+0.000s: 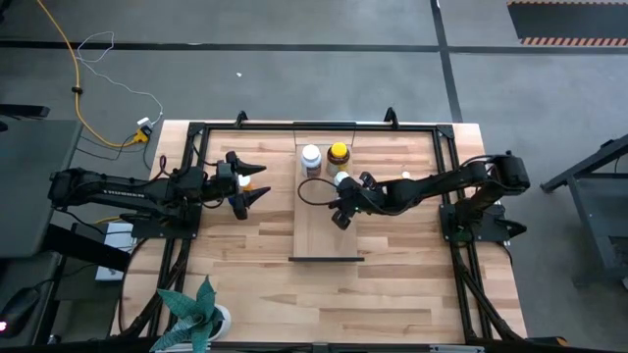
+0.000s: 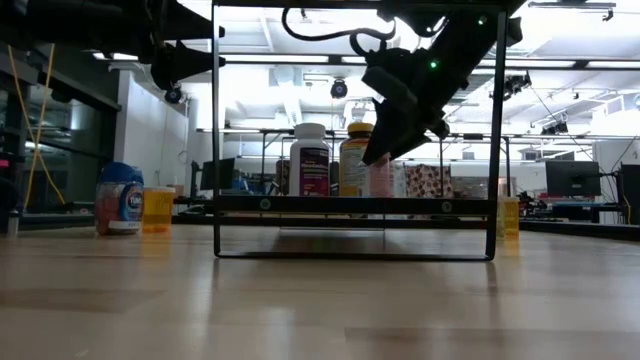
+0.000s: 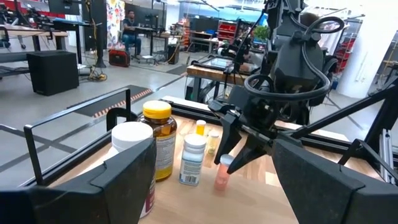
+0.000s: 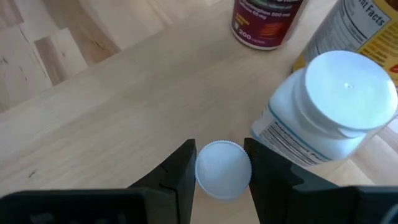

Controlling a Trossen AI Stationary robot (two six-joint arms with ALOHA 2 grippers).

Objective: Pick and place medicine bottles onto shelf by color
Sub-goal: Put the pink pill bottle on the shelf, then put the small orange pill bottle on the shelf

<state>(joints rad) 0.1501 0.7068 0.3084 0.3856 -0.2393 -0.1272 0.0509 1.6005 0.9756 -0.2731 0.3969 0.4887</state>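
Observation:
The light wood shelf [image 1: 316,230] lies along the table's middle, its dark strip at the near end. On its far part stand a large white bottle [image 1: 311,157], an amber bottle with a yellow cap [image 1: 339,154] and a smaller white bottle [image 1: 341,179]. My right gripper [image 1: 340,208] is over the shelf, just near of them, shut on a tiny orange bottle with a white cap [image 3: 222,174]. My left gripper [image 1: 260,183] hangs open and empty above the table, left of the shelf. My right gripper pinches the tiny bottle's white cap [image 4: 222,169] between its two fingers, one on each side of the cap's rim. The fingers come from above, slanting down from the table's right. The bottle stands upright below them, its bottom [image 3: 220,185] at the shelf's surface.
A blue-capped bottle [image 2: 120,200] and a tiny orange one [image 2: 158,210] stand on the table left of the shelf, another orange one [image 2: 508,216] on the right. A black frame [image 1: 196,132] rims the table's far part. A potted plant [image 1: 201,314] stands at the near left.

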